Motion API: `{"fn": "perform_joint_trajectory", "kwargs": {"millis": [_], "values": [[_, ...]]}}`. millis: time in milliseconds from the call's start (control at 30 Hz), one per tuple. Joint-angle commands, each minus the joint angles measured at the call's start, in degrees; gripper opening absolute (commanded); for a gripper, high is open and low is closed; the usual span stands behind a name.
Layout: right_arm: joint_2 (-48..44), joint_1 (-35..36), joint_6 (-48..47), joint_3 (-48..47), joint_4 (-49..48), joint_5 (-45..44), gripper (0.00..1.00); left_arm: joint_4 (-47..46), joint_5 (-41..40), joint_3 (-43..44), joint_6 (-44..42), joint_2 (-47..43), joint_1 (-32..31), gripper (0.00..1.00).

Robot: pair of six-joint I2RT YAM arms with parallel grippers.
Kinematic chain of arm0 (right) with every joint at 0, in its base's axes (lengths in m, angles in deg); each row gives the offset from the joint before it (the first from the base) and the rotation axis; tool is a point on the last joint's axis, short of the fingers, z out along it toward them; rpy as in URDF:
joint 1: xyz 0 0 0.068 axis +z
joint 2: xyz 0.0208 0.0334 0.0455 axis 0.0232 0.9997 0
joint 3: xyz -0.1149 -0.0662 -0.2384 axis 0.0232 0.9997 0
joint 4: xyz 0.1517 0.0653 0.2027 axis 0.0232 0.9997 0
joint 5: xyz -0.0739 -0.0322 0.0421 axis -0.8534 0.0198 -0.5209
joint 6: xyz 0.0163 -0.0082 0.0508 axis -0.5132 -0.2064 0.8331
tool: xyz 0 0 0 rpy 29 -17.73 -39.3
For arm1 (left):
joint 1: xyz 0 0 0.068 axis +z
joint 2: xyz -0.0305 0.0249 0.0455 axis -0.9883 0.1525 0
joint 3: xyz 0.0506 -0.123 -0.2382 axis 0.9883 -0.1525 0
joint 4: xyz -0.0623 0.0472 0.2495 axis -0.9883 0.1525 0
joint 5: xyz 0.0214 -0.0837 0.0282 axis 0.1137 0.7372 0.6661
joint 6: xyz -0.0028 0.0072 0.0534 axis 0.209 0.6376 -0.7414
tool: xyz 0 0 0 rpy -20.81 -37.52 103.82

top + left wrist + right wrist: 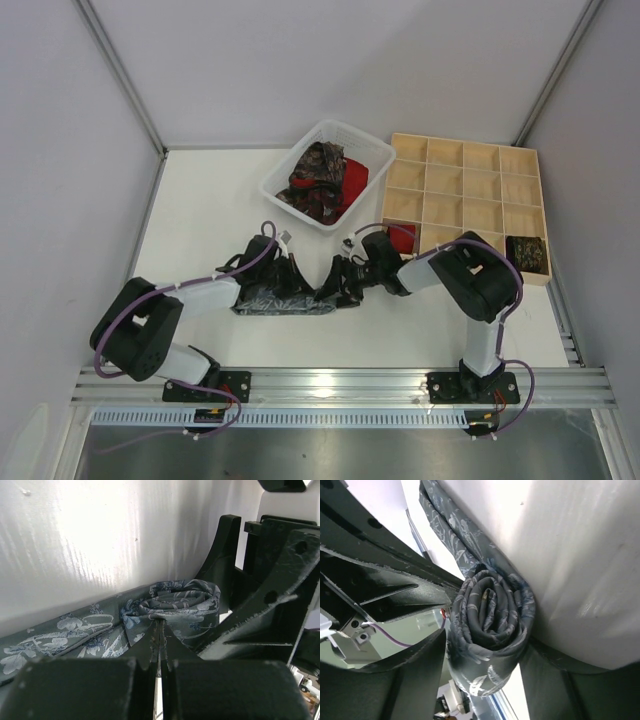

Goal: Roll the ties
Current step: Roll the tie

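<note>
The soft, slippery tie point(490, 615) wants a hold across its roll. Right gripper point(487, 644) squeezes there; left gripper point(160, 630), closed, pinches it.

From above, the roll of the grey floral fabric necktie point(275, 301) is hidden between the left end effector point(288, 272) and the right end effector point(338, 285).

Both arms fold inward, wrists low. The left claw point(293, 280) pinches the grey tie point(272, 301), fingers pressed together; just opposite it, the right claw point(338, 282) squeezes the tie's rolled end.
</note>
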Motion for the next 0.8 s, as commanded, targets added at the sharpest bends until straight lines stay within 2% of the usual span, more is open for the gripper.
{"fn": "perform_joint_trajectory", "kwargs": {"millis": [0, 100, 133, 167, 200, 333, 367, 400, 533, 667, 767], "values": [[2.8, 0.6, 2.2, 0.9, -3.7, -5.7, 0.61, -0.9, -0.4, -1.1, -1.8, -1.0, 0.3, 0.01], [3.3, 0.8, 2.7, 0.9, -2.8, -6.0, 0.37, -0.7, -0.5, -1.1, -1.9, -1.1, 0.3, 0.01], [3.0, 0.7, 1.8, 0.5, -1.4, -6.3, 0.16, -0.5, -0.5, -0.9, -2.1, -1.4, 0.4, 0.00], [2.8, 0.7, 1.1, 0.0, 2.6, -6.5, 0.05, -0.1, -0.7, -0.9, -2.1, -1.6, 0.4, 0.00], [1.5, 0.6, -0.2, -0.4, 5.6, -7.3, 0.00, 0.2, -0.7, -0.7, -2.3, -1.9, 0.4, 0.00], [-3.4, 0.2, -11.4, -3.6, 26.7, -12.7, 0.00, 1.2, -1.2, -0.7, -2.4, -4.7, 0.4, 0.01], [-4.3, 0.1, -13.3, -5.5, 37.1, -14.5, 0.00, 1.0, -0.6, -0.9, -2.2, -5.1, 0.4, 0.00], [-5.6, 0.0, -15.1, -5.9, 41.3, -17.2, 0.00, 0.4, 0.0, -1.2, -1.6, -5.2, 0.0, 0.01], [-10.7, -3.0, -21.1, -3.5, 53.4, -19.9, 0.00, -1.4, -0.5, -2.5, 0.3, -5.7, -3.1, 0.00], [-15.6, -4.4, -27.8, -2.9, 67.9, -28.1, 0.00, -3.7, -4.4, -3.1, 4.4, -6.4, -9.3, 0.00], [-17.7, -5.3, -29.3, -1.5, 69.9, -24.2, 0.00, -4.9, -7.0, -1.5, 5.6, -5.4, -13.9, 0.00]]}}
